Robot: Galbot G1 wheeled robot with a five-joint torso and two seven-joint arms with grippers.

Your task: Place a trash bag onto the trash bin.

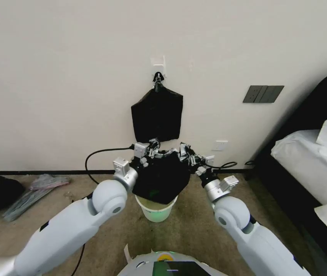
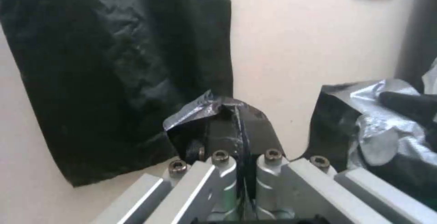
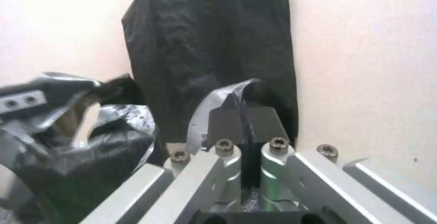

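The black crinkly trash bag (image 1: pixel 162 178) hangs stretched between my two grippers, just above the cream-white trash bin (image 1: pixel 156 210), covering most of its mouth. My left gripper (image 1: pixel 151 149) is shut on the bag's left top edge; the left wrist view shows the film pinched between its fingers (image 2: pixel 240 128). My right gripper (image 1: pixel 185 150) is shut on the bag's right top edge, with the film clamped in its fingers (image 3: pixel 245 118). Only the bin's front rim and greenish lower wall show below the bag.
A flat black bundle of bags (image 1: pixel 156 115) hangs from a clip on the wall hook, right behind the grippers. A black cable (image 1: pixel 94 157) loops down from my left gripper. A bed (image 1: pixel 313 161) stands at right. Plastic bags lie on the carpet at left.
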